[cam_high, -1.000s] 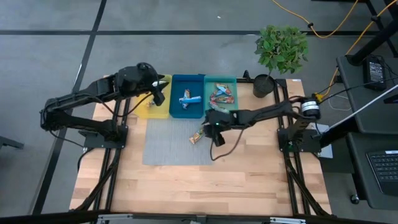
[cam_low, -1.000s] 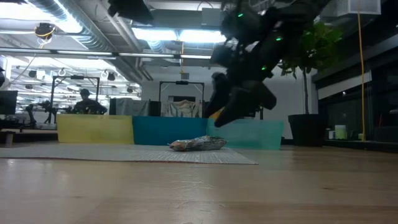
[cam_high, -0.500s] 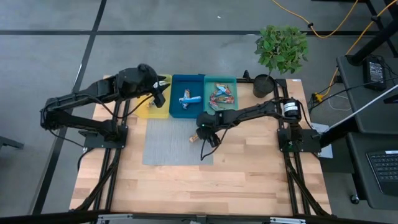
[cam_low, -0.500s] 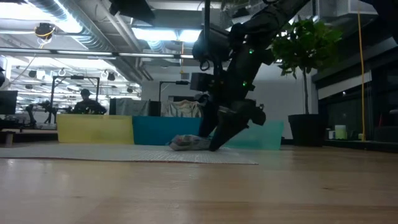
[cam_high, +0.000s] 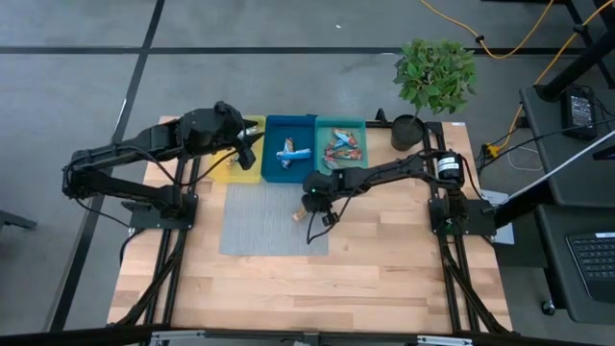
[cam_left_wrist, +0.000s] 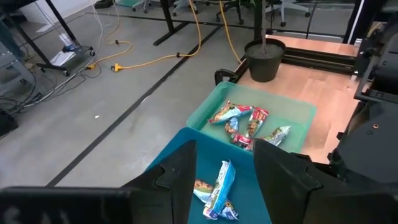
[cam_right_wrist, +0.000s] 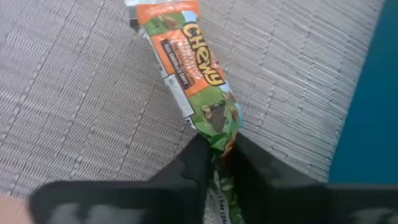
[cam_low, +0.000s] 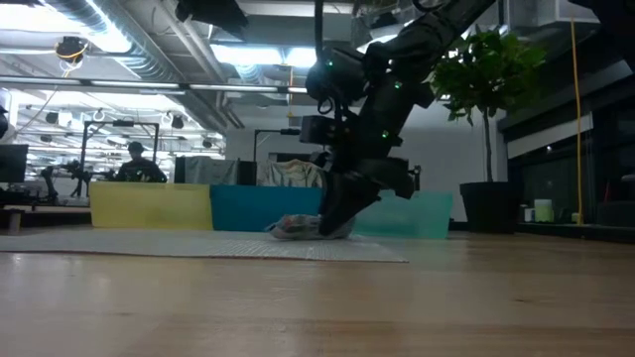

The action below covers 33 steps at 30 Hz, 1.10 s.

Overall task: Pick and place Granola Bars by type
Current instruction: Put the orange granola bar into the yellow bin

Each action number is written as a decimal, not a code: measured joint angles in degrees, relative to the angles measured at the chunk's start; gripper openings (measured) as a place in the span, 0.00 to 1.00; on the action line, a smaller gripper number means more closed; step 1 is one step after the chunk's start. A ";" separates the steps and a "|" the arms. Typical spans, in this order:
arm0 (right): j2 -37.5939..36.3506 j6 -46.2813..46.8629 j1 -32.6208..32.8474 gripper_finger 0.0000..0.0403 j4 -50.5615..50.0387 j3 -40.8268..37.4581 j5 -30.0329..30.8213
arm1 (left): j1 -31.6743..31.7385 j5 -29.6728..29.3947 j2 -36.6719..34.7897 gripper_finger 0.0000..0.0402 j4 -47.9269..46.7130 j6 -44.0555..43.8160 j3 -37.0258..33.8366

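An orange-and-green granola bar (cam_right_wrist: 186, 56) lies flat on the grey mat (cam_high: 255, 226), just in front of the blue tray (cam_high: 290, 173). My right gripper (cam_high: 307, 206) is down on the bar's far-right end and shut on it. My left gripper (cam_high: 246, 144) hovers open over the seam between the yellow tray (cam_high: 231, 171) and the blue tray, nothing between its fingers (cam_left_wrist: 180, 180). Blue-wrapped bars (cam_left_wrist: 219, 186) lie in the blue tray, and several red-orange and teal bars (cam_left_wrist: 245, 121) lie in the green tray (cam_high: 357, 127). My right gripper pinches the bar's green end (cam_right_wrist: 219, 121) between its two fingers (cam_right_wrist: 249, 158). The fingers come from above, slanting down from the table's right, and lie roughly in line with the bar. The bar (cam_low: 298, 227) still lies flat on the mat.
The three trays stand side by side along the mat's far edge. A potted plant (cam_high: 434, 77) stands at the table's far right corner. Bare wood (cam_high: 317, 288) lies in front of the mat. A person (cam_low: 134, 164) shows far off in the room.
My right gripper has gone toward the table's left edge and down onto the mat, reached the granola bar and shut on its end. The bar lies where it was.
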 joint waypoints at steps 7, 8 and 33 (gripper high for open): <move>0.00 0.55 -0.19 0.09 0.44 0.00 -0.02 | 0.00 0.00 0.00 0.37 -0.33 -0.02 0.00; -0.01 0.55 -0.19 0.09 0.56 0.00 -0.02 | 0.00 0.00 0.00 0.37 -0.37 -0.02 0.00; -6.21 4.84 8.43 0.07 -1.32 -0.13 5.25 | 0.00 -0.04 0.02 0.36 -1.07 -0.02 0.00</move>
